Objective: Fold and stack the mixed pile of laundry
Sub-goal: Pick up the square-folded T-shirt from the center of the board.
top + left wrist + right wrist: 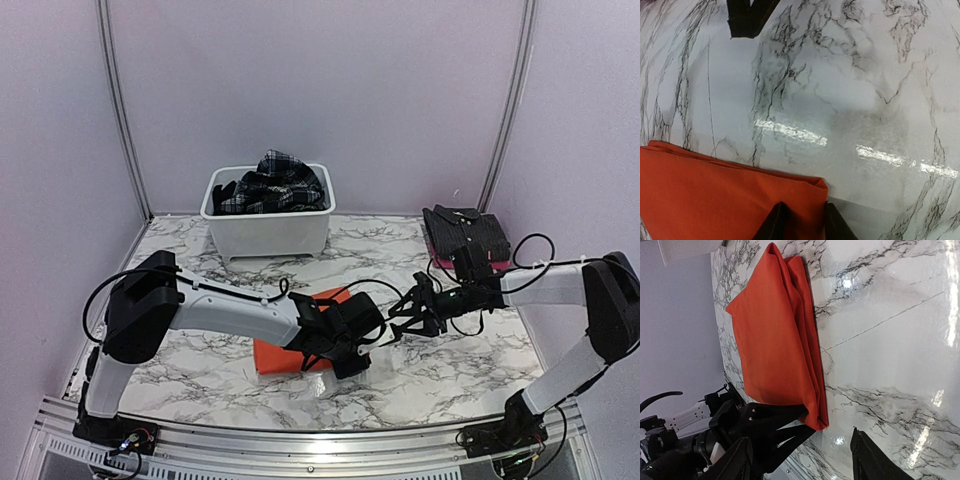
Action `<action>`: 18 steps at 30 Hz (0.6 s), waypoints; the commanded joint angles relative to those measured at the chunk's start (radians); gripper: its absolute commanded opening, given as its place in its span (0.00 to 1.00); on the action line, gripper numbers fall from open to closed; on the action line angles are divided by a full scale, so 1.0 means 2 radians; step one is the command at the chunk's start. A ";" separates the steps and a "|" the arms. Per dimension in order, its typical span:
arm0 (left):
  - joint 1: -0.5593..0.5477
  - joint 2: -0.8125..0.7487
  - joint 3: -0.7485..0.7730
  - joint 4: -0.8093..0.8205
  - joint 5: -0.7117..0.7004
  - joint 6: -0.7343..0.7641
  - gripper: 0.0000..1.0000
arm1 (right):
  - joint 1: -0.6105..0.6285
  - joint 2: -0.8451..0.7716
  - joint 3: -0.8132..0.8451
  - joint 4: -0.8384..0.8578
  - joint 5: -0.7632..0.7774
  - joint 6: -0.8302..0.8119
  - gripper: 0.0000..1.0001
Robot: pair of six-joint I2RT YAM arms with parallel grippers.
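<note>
The left arm's [230, 310] jaws straddle the orange T-shirt's [715, 195] folded corner, whether clamped is unclear. The right arm's [540, 285] jaws, apart and empty, hover just right of it.

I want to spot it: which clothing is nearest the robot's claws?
The orange T-shirt, on the table at the left gripper fingertips; the plaid skirt and dark cloth lie farther back.

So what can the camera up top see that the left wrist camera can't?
Only the top view shows the white tub with the plaid garment in it, the dark folded cloth at the right, and both arms. The left wrist view shows the left gripper straddling the folded corner of the orange T-shirt. Both show that shirt and the marble table.
</note>
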 commanded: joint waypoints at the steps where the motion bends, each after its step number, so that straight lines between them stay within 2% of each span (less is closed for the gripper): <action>1: -0.001 0.011 0.011 -0.017 0.020 0.011 0.16 | 0.016 0.007 -0.012 0.020 0.004 0.025 0.67; 3: 0.002 -0.011 -0.007 -0.001 0.032 0.004 0.07 | 0.034 0.013 -0.020 0.038 0.004 0.046 0.78; 5: 0.005 -0.042 -0.033 0.028 0.045 -0.008 0.06 | 0.053 0.026 -0.028 0.067 0.001 0.069 0.89; 6: 0.006 -0.056 -0.042 0.040 0.054 -0.015 0.06 | 0.063 0.033 -0.030 0.079 0.002 0.078 0.90; 18: 0.004 -0.114 -0.082 0.072 0.068 -0.041 0.06 | 0.122 0.121 -0.021 0.268 0.006 0.218 0.88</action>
